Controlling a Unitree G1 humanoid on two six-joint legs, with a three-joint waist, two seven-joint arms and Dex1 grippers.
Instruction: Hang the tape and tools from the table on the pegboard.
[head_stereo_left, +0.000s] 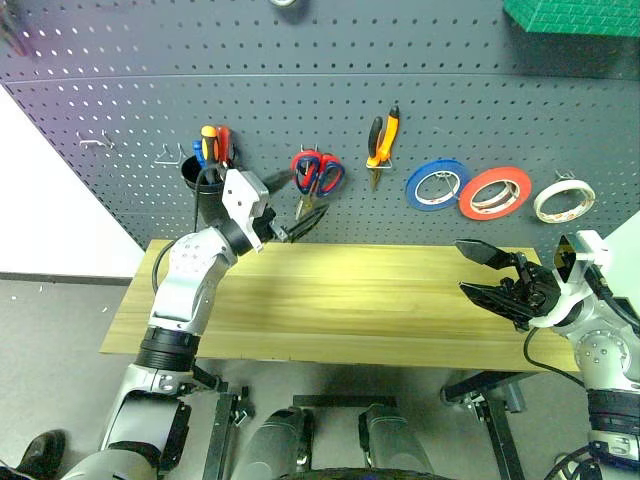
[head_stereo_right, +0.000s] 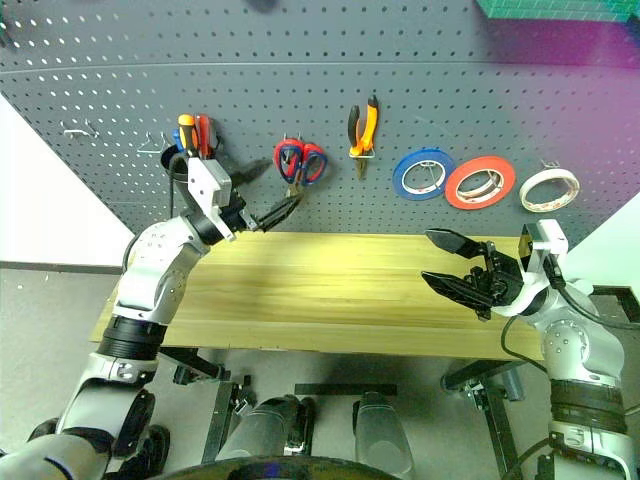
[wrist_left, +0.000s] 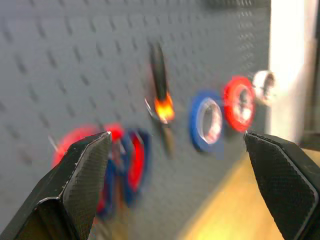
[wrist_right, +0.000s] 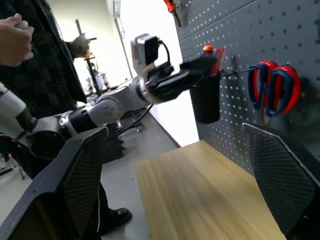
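Observation:
The whitish tape (head_stereo_left: 564, 199) hangs at the right end of the dark grey pegboard (head_stereo_left: 120, 90). Orange-and-black pliers (head_stereo_left: 382, 140) hang on a hook near the middle. One pair of scissors (head_stereo_left: 331, 176) with red-and-dark-blue loops hangs on a hook. A screwdriver with an orange-and-black end (head_stereo_left: 208, 136) stands in a black cup (head_stereo_left: 198, 178) on the board. My left gripper (head_stereo_left: 291, 203) is open and empty, raised just in front of the scissors. My right gripper (head_stereo_left: 480, 273) is open and empty, above the right end of the wooden table (head_stereo_left: 340, 300).
A blue tape roll (head_stereo_left: 437, 184) and a red-orange roll (head_stereo_left: 494, 192) hang left of the whitish one. A green box (head_stereo_left: 575, 15) sits at the top right of the board. In the right wrist view, a person (wrist_right: 35, 65) stands beyond the table's left end.

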